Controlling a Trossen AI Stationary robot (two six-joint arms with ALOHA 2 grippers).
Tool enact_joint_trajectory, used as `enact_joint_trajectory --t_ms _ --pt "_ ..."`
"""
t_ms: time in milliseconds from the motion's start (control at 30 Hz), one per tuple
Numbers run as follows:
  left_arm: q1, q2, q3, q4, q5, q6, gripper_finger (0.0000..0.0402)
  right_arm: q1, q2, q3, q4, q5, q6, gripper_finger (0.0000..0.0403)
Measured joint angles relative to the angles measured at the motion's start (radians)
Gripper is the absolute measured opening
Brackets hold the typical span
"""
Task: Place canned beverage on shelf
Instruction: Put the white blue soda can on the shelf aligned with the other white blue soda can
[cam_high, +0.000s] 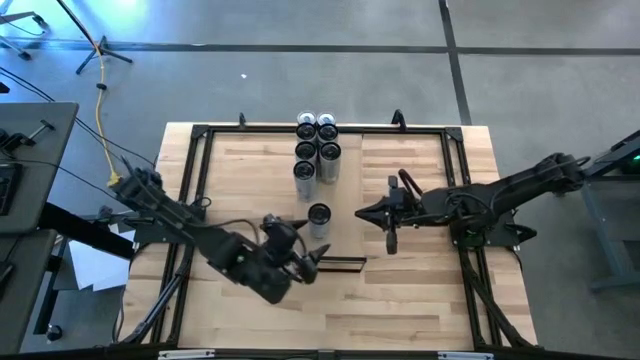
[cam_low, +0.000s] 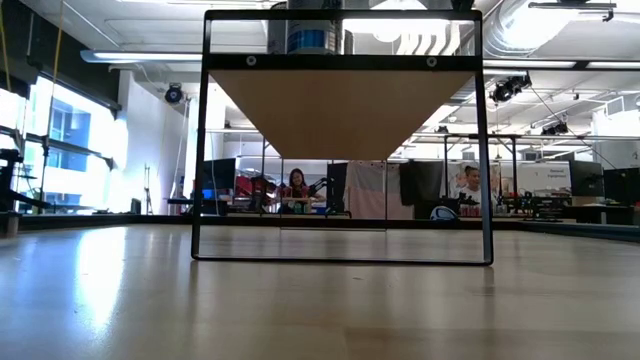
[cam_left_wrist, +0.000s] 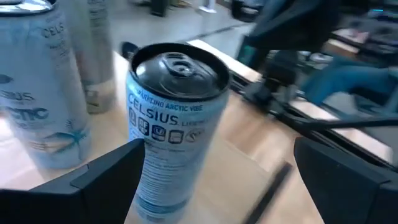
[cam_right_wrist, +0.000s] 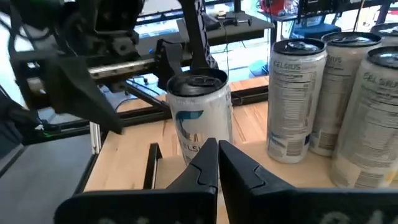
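A white-and-silver Celsius can (cam_high: 319, 215) (cam_left_wrist: 171, 124) (cam_right_wrist: 199, 112) stands upright by its base on the light wood shelf (cam_high: 345, 185), which the low view shows from below (cam_low: 340, 110). My left gripper (cam_high: 316, 258) (cam_left_wrist: 219, 146) is open just on the near side of the can, one finger toward each side of it, with a gap to the can. My right gripper (cam_high: 362, 213) (cam_right_wrist: 217, 146) is shut and points at the can from the table's right, a short way off. Several more cans (cam_high: 317, 148) (cam_right_wrist: 336, 106) stand in a group farther along the shelf.
A black metal frame (cam_high: 200, 190) runs round the tabletop and the shelf stands on a frame of its own. The shelf's dark end edge (cam_high: 342, 262) lies beside my left gripper. The grouped cans stand close behind the lone can. Bare butcher-block tabletop lies to the left and right of the shelf.
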Motion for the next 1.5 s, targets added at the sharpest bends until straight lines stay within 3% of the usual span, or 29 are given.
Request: enact_joint_trajectory --t_ms 100,267,800,967,1200,1500 --pt "0.012 0.049 0.071 -0.139 -0.057 -0.089 0.0381 0.0 -0.027 0.0 -0.008 0.0 0.002 0.0" --pt "0.032 0.101 0.112 -0.303 -0.061 -0.209 0.0381 0.0 -0.064 0.0 -0.016 0.002 0.0 0.0" --pt "0.108 0.161 0.113 -0.302 -0.051 -0.298 0.0376 0.0 -0.071 0.0 -0.028 0.019 -0.004 0.0" --pt "0.112 0.161 0.113 -0.302 -0.034 -0.28 0.0329 0.0 -0.07 0.0 -0.03 0.043 -0.019 0.0" --pt "0.118 0.154 0.114 -0.298 0.018 -0.17 0.0196 0.0 -0.07 0.0 -0.037 0.045 -0.027 0.0" --pt "0.146 0.081 0.111 -0.31 0.15 0.132 0.0187 0.0 -0.07 0.0 -0.043 0.031 -0.012 0.0"
